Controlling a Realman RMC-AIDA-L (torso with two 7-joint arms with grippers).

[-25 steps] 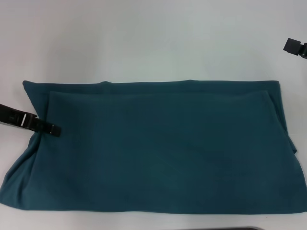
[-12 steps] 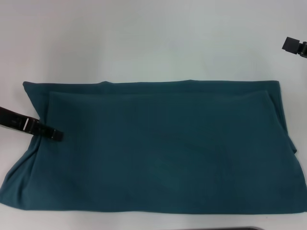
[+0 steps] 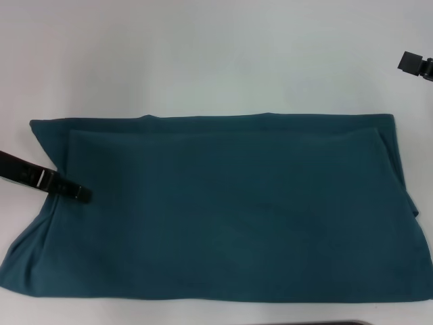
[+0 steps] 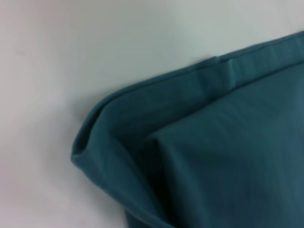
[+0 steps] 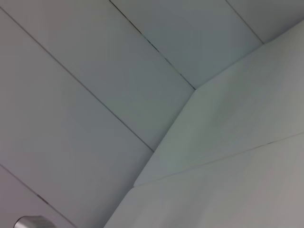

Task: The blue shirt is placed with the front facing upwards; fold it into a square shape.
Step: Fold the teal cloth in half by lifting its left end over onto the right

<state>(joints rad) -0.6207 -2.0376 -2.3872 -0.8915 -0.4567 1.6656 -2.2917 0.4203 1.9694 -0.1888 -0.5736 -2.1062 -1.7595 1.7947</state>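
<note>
The blue shirt [image 3: 230, 210] lies flat on the white table [image 3: 203, 61] as a wide teal rectangle, plain side up with no lettering showing. A folded layer sits on top, its edge running just inside the far hem. My left gripper [image 3: 80, 194] reaches in from the left and its tip rests over the shirt's left edge, about halfway down that side. The left wrist view shows a layered corner of the shirt [image 4: 223, 142] with white table beyond it. My right gripper [image 3: 410, 62] hangs parked at the far right, away from the cloth.
White tabletop surrounds the shirt on the far side and the left. The shirt's right end runs to the edge of the head view. A dark strip [image 3: 338, 323] shows at the near edge. The right wrist view shows white panels [image 5: 95, 95] and a bit of a silvery object at the lower left.
My left gripper has slid a little nearer and farther in over the shirt's left edge. The shirt's far-left corner has shifted slightly outward. The right arm has not moved.
</note>
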